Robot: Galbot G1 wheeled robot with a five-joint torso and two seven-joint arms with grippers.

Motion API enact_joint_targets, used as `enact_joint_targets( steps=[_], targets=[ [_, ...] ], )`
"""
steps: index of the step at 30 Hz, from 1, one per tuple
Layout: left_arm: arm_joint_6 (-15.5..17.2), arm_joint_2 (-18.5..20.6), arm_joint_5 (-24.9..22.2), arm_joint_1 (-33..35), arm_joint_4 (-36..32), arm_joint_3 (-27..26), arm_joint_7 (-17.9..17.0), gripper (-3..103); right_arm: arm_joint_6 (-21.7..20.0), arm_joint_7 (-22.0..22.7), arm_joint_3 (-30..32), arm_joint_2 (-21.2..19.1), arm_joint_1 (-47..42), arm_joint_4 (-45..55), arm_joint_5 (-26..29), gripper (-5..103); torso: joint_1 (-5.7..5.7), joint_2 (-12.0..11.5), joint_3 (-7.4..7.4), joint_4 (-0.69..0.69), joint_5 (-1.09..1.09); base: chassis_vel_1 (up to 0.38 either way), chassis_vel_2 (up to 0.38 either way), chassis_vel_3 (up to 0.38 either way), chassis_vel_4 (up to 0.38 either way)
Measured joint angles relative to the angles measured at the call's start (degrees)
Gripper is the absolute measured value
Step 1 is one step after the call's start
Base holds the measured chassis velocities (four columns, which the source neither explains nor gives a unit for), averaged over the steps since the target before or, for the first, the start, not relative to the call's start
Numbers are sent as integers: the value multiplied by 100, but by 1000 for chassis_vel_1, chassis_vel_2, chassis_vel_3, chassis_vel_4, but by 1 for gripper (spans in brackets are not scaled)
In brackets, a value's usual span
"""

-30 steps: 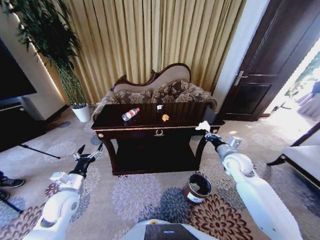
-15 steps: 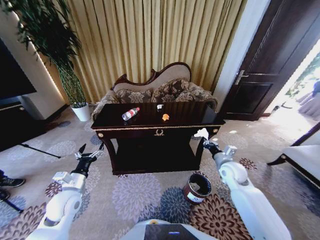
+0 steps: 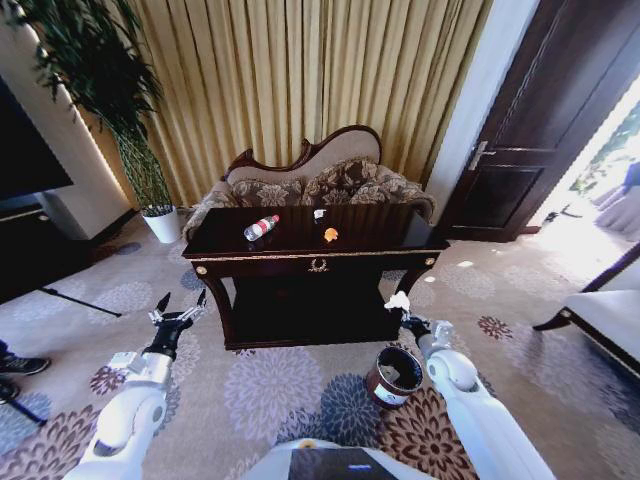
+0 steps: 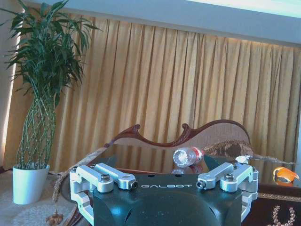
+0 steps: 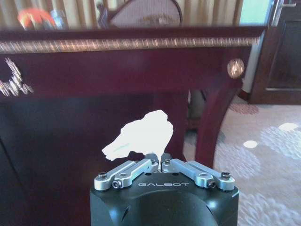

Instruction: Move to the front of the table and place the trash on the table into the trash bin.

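Observation:
The dark glossy table (image 3: 380,225) stands ahead, in front of a sofa. On its top lie a clear bottle with a red label (image 3: 261,227), an orange scrap (image 3: 331,235) and a small white bit (image 3: 319,213). My right gripper (image 3: 403,313) is shut on a white crumpled paper (image 3: 398,300), low beside the table's right front leg and just above the trash bin (image 3: 393,376) on the carpet. In the right wrist view the paper (image 5: 139,134) sticks up from the closed right gripper (image 5: 157,158). My left gripper (image 3: 178,311) hangs open left of the table; the bottle (image 4: 187,156) lies beyond it.
A patterned sofa (image 3: 310,180) backs the table against gold curtains. A potted plant (image 3: 150,190) stands at the left, a dark door (image 3: 540,120) at the right. A pale bench (image 3: 605,315) juts in from the right edge. Flowered carpet lies open around the bin.
My right gripper has carried the white paper down and leftward from the table's right front corner to a spot just above the bin. The left arm has barely shifted.

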Motion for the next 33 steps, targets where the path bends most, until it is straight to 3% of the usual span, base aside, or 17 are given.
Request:
enact_joint_targets(
  steps=[13, 33],
  targets=[
    [-116, 0, -3, 30, 15, -107, 24, 100, 471, -387, 49, 349, 271, -2041, -1316, 0, 0, 0, 0, -2, -1, 0, 0, 0, 0],
    [-119, 122, 60, 15, 1, -62, 24, 100, 1402, -529, -116, 925, 1567, -4574, -2291, 0, 0, 0, 0, -3, 1, 0, 0, 0, 0]
  ],
)
